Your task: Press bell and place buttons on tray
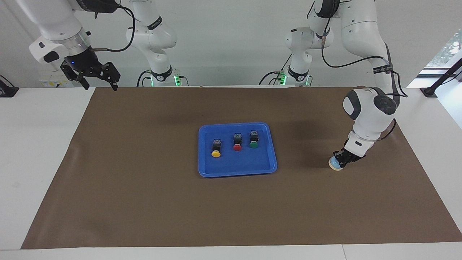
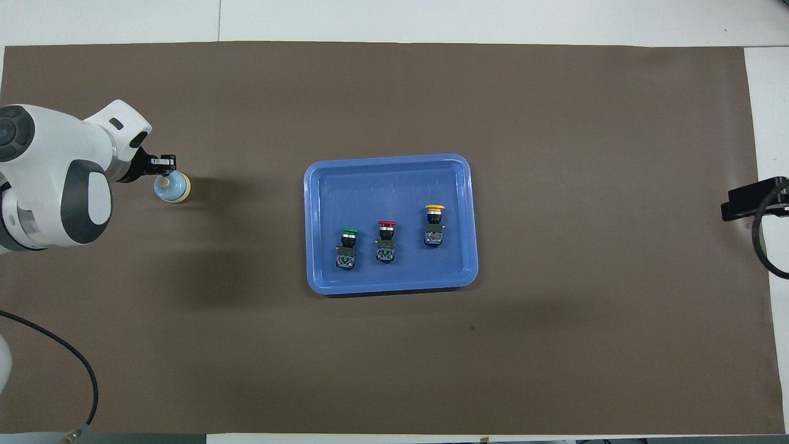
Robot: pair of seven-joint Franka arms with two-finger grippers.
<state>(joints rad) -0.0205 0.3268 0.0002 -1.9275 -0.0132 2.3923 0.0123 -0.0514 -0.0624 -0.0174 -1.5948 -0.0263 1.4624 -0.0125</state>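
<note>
- The counter (image 1: pixel 43 151) is white and carries a wide brown mat (image 1: pixel 144 202) over most of its top.
- The tray (image 1: pixel 236 169), bright blue with a raised rim, lies flat at the middle of the mat.
- The left arm (image 1: pixel 371 112) bends down over its own end of the mat; the right arm (image 1: pixel 57 25) waits raised above the middle of the mat's edge at its own end.
- The right pincer (image 1: pixel 96 80) hangs there with its fingers spread apart and nothing between them.
- The left pincer (image 1: pixel 341 159) has its fingertips together and is down on the top of the bell; it holds nothing.
- The bell (image 1: pixel 335 165), a light-blue dome on a cream rim, stands on the mat well apart from the tray, toward the left arm's end.
- Three buttons stand in a row in the tray, apart from each other: the green button (image 1: pixel 253 144), the red button (image 1: pixel 237 147) in the middle, and the yellow button (image 1: pixel 216 153).
</note>
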